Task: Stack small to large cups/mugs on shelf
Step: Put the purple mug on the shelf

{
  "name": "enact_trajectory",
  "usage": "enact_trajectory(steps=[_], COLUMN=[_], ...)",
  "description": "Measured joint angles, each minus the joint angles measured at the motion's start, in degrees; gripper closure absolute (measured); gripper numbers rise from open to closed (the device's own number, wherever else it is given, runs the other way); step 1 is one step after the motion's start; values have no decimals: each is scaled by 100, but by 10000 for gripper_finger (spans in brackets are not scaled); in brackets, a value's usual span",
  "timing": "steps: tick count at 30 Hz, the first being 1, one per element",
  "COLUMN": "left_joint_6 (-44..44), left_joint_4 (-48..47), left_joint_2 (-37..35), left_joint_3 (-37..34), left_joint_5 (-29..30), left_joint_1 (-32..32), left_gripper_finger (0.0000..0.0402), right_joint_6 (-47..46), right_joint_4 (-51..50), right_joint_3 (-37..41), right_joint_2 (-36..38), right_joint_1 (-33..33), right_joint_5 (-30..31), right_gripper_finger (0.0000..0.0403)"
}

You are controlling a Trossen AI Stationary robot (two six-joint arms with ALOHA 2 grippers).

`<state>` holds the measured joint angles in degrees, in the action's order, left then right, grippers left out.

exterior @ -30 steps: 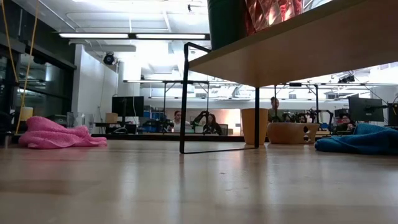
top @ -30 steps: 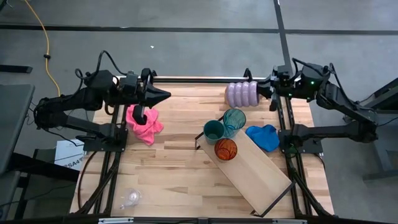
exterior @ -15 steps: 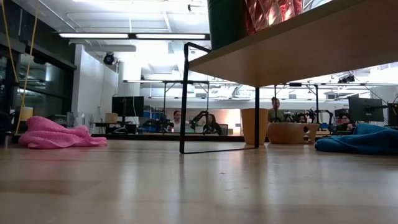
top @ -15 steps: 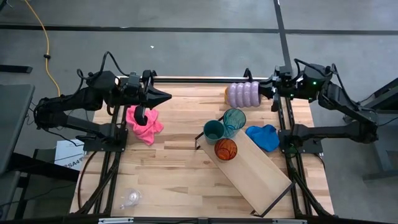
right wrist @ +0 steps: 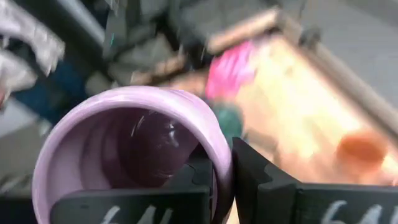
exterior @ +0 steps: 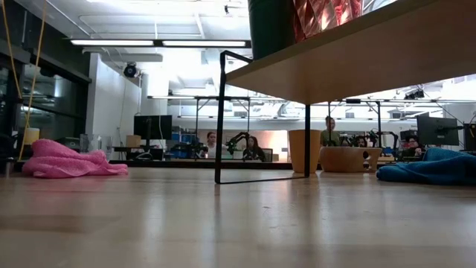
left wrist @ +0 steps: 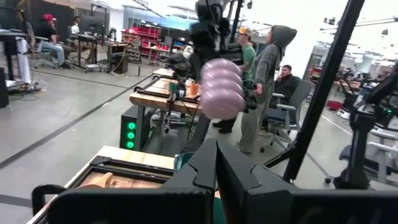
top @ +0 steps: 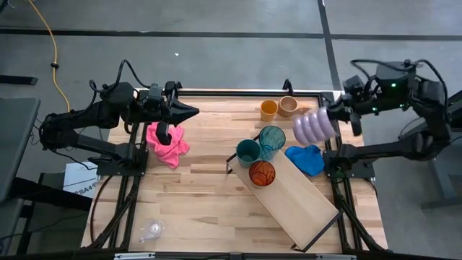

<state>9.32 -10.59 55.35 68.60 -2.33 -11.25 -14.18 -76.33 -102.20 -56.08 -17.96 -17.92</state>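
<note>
A ribbed purple mug (top: 313, 127) hangs in the air over the table's right edge, with my right gripper (top: 331, 117) shut on it; the left wrist view shows the purple mug (left wrist: 221, 87) aloft too. The shelf (top: 303, 198) lies slantwise at the right and carries a teal tumbler (top: 272, 139), a green cup (top: 247, 152) and an orange-red cup (top: 262, 172). An orange mug (top: 268, 110) and a tan mug (top: 288, 105) stand at the far edge. A clear glass (top: 151, 230) sits near left. My left gripper (top: 190, 111) waits shut above the far left. My right gripper pinches the purple mug's rim (right wrist: 219, 149), with one finger inside the mouth and the other finger (right wrist: 255, 177) outside the wall. The fingers come from the table's right, slanting down. The mug is lifted clear, tipped on its side, its bottom toward the table's left.
A pink cloth (top: 167, 143) lies under my left gripper and a blue cloth (top: 304, 159) lies beside the shelf's far right. The shelf's black frame leg (exterior: 220, 119) stands on the table. Bare wood spreads across the near left (top: 195, 202). People sit in the room beyond.
My right gripper has risen and drawn back toward the table's right and near side, tipping downward, and carried the purple mug away from the far edge. The orange and tan mugs that the mug hid now show.
</note>
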Motion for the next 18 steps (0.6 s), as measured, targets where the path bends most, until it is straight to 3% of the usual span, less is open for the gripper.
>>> enact_trajectory(steps=[5, 9, 13, 18], left_joint_6=[-1, -2, -2, -3], left_joint_4=[1, 0, 1, 0], left_joint_2=[0, 0, 0, 0], left_joint_3=[0, -2, -2, -2], left_joint_5=[44, 44, 43, 44], left_joint_1=[0, 0, 0, 0], left_gripper_finger=[402, 402, 402, 402], right_joint_6=[-434, -918, -1302, -2122], right_joint_4=[-1430, -1062, -1468, -1292], right_joint_3=[-341, -31, 300, 565], right_joint_2=[-541, -853, -1301, -1742], right_joint_1=[705, 1478, 2258, 3004], right_joint_5=[-198, -16, 693, 1965], right_gripper_finger=[396, 396, 396, 396])
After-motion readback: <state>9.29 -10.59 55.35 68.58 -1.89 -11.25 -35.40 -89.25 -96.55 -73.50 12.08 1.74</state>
